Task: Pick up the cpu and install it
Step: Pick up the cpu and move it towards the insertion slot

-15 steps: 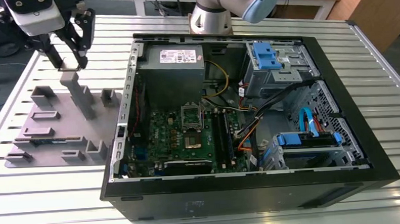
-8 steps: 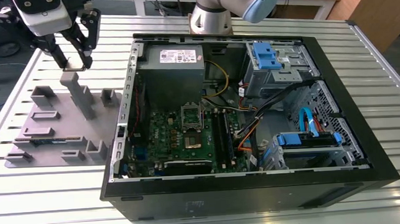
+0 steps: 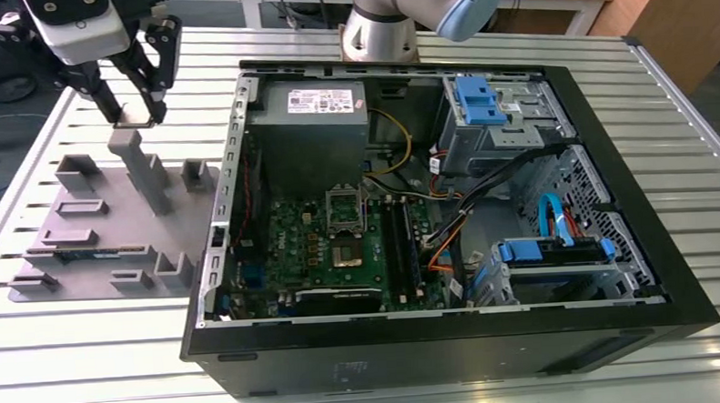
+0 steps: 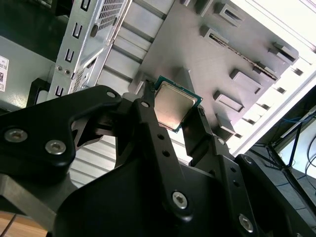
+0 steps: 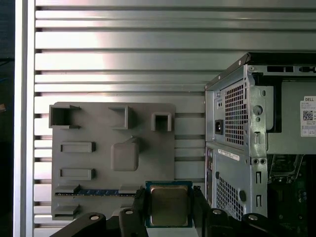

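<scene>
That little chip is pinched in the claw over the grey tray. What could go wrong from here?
The gripper pinches the cpu by its thin edges, so it may slip or tilt and fall onto the grey tray. The case's metal wall stands beside the tray; a low carry could knock the chip against it. Loose cables near the motherboard might snag.

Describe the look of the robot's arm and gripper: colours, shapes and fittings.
The arm is a silver-grey metal tube with a rounded pale blue joint cap. The gripper has a white block-like body above two slim black fingers. In the second wrist view the fingers are matte black bar linkages joined by round silver screws.
</scene>
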Robot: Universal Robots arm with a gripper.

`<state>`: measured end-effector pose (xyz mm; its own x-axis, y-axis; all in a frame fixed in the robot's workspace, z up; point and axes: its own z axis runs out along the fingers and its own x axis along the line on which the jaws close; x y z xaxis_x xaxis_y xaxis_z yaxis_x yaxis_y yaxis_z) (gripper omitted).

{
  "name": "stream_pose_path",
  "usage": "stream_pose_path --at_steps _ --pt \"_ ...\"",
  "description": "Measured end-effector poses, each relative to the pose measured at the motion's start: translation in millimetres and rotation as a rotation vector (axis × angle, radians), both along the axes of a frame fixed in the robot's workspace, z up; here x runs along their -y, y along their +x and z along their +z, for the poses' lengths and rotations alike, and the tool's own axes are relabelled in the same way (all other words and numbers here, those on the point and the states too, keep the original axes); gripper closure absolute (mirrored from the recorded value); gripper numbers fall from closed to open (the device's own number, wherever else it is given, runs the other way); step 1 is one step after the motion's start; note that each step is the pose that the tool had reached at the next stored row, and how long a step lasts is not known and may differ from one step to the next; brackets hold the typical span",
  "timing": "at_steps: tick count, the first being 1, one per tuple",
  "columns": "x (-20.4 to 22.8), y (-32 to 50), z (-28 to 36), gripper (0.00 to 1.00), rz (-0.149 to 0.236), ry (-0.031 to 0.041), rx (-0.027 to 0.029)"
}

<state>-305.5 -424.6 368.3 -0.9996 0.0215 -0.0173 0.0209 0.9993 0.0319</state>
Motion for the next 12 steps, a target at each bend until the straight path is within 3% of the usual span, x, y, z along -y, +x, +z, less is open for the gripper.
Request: stream_pose_path --at_steps 12 --pt "0.0 16.7 -0.2 0.53 0.0 0.0 0.0"
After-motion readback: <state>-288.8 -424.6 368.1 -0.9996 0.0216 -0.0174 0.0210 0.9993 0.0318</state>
